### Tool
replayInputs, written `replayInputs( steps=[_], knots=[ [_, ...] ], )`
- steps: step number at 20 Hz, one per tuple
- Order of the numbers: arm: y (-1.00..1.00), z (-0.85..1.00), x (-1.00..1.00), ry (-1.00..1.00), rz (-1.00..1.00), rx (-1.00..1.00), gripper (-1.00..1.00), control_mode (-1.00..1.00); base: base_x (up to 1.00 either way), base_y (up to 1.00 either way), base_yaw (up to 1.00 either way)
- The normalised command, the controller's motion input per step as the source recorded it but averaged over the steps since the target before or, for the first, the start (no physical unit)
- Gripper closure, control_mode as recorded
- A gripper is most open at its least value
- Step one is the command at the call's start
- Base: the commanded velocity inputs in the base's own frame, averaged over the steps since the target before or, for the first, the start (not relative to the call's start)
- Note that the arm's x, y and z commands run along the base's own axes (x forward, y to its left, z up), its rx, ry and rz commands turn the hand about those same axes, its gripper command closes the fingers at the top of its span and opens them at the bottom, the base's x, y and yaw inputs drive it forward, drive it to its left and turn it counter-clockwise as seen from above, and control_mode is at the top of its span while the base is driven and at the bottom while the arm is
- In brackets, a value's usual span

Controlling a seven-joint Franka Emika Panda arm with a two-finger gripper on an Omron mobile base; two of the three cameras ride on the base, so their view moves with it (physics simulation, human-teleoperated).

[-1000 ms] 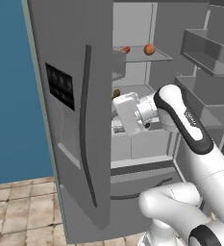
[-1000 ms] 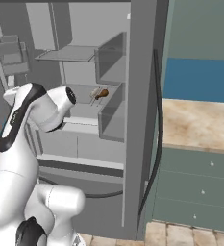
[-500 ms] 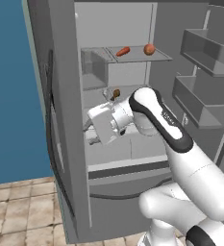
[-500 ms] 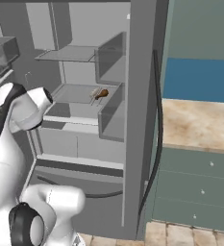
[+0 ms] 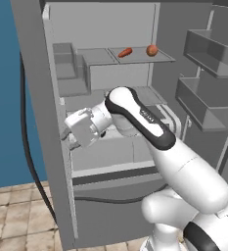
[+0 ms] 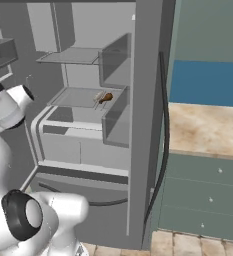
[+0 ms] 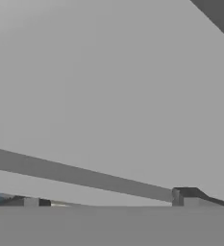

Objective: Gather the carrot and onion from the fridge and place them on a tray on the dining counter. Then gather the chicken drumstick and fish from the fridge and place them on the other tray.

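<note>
The fridge (image 5: pixel 110 162) stands open. A carrot (image 5: pixel 125 52) and an onion (image 5: pixel 152 50) lie side by side on its top glass shelf. A brown chicken drumstick (image 6: pixel 105 98) rests on the middle shelf, near the shelf's right end in the right base view. My gripper (image 5: pixel 66 138) reaches to the left at middle-shelf height, right by the inner edge of the left door (image 5: pixel 42 112) and well away from the food. In the hand view its fingertips (image 7: pixel 189 196) stand far apart with nothing between them, facing a plain grey surface close up.
The right door's bins (image 5: pixel 206 103) jut out at the right. A black handle runs down the left door's outside. To the right of the fridge is a wooden countertop (image 6: pixel 203 130) over teal drawers (image 6: pixel 203 200). The floor is tiled.
The left fridge door has swung wide open to the left, and my hand has followed it leftward. The jaws have stayed apart. The top shelf's carrot and onion are now unobstructed.
</note>
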Motion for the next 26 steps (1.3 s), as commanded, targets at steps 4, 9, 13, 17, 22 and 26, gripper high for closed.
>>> replayInputs(
  steps=[4, 9, 13, 17, 22, 26],
  knots=[
    [0.65, 0.0, 0.0, -0.13, 0.08, -0.05, -1.0, -1.0, 0.0, 0.0, 0.0],
    [0.17, 0.11, -0.29, -0.23, 0.01, -0.18, -1.0, -1.0, 0.0, 0.0, 0.0],
    [-0.59, 0.21, -0.64, -0.21, 0.0, -0.1, -1.0, -1.0, 0.0, 0.0, 0.0],
    [-0.72, 0.28, -0.55, -0.21, -0.1, -0.13, -1.0, -1.0, 0.0, 0.0, 0.0],
    [-0.58, 0.19, -0.4, -0.16, -0.2, -0.16, -1.0, -1.0, 0.0, 0.0, 0.0],
    [-0.66, 0.16, -0.23, -0.1, -0.24, -0.17, -1.0, -1.0, 0.0, 0.0, 0.0]
  ],
)
